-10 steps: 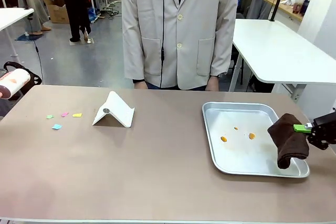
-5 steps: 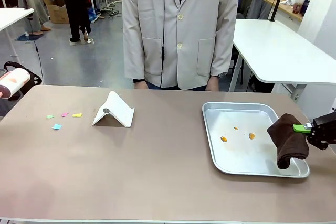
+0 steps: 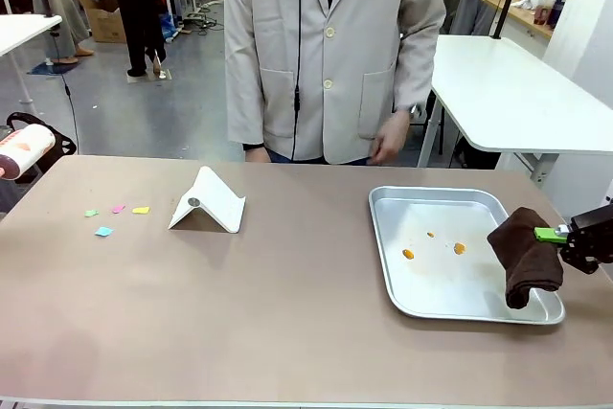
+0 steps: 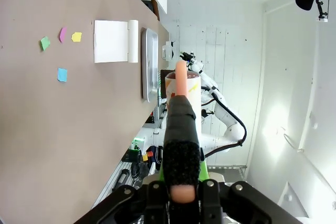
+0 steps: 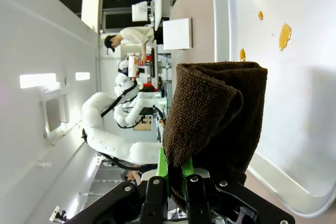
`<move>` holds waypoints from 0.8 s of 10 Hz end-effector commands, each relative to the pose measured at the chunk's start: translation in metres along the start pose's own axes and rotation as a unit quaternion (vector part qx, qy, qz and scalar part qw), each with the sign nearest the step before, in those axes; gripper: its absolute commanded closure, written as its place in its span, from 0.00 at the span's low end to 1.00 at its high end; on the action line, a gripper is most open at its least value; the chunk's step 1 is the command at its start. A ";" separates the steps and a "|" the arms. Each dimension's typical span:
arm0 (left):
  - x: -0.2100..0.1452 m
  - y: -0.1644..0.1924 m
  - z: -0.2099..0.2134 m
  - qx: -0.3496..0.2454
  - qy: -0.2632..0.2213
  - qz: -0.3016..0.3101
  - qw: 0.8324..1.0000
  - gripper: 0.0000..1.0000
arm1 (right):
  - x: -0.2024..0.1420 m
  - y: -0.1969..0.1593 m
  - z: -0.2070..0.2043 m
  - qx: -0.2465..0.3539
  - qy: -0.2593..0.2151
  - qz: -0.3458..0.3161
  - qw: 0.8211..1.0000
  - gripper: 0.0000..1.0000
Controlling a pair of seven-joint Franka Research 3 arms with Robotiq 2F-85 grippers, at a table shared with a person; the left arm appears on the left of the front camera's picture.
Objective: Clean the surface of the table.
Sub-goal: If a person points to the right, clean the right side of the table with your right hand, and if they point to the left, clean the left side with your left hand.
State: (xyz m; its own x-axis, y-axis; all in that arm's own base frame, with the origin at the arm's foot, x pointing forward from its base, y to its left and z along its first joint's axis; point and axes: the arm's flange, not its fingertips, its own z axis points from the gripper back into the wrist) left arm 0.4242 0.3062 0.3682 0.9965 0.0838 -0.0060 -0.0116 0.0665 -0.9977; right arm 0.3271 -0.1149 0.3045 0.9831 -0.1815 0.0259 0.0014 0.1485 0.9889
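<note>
Stretching with its long axis from 9 o'clock to 3 o'clock across the front view, the table (image 3: 287, 323) fills the lower half of that picture, its far long edge toward the person at 12 o'clock and its pale near edge at 6 o'clock. Toward 3 o'clock on the taupe top lies a metal tray (image 3: 388, 200) with small orange spots (image 3: 408, 254) in it. The right gripper (image 3: 560, 234) comes in from 3 o'clock, its green pads pinching a folded brown cloth (image 3: 525, 256) that hangs over the tray's right rim; the right wrist view shows the jaws pressed onto the cloth's fold. Toward 10 o'clock stands a white folded stand (image 3: 209, 201), and beside it, toward 9 o'clock, lie coloured paper scraps (image 3: 103, 231). At the far 9 o'clock edge a lint roller (image 3: 24, 150) shows; in the left wrist view the left gripper (image 4: 182, 177) is clamped on its black-wrapped handle. The person's hand (image 3: 388, 136) hangs above the far edge, apart from the table.
</note>
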 end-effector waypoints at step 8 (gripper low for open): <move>-0.003 -0.002 0.000 -0.013 -0.004 -0.004 1.000 0.97 | 0.001 0.004 -0.001 -0.007 0.004 -0.011 1.000 1.00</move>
State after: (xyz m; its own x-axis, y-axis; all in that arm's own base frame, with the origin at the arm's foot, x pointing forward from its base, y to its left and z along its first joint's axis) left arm 0.4242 0.3062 0.3683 0.9965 0.0840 -0.0059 -0.0115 0.0664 -0.9977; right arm 0.3271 -0.1149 0.3045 0.9830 -0.1815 0.0258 0.0015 0.1486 0.9889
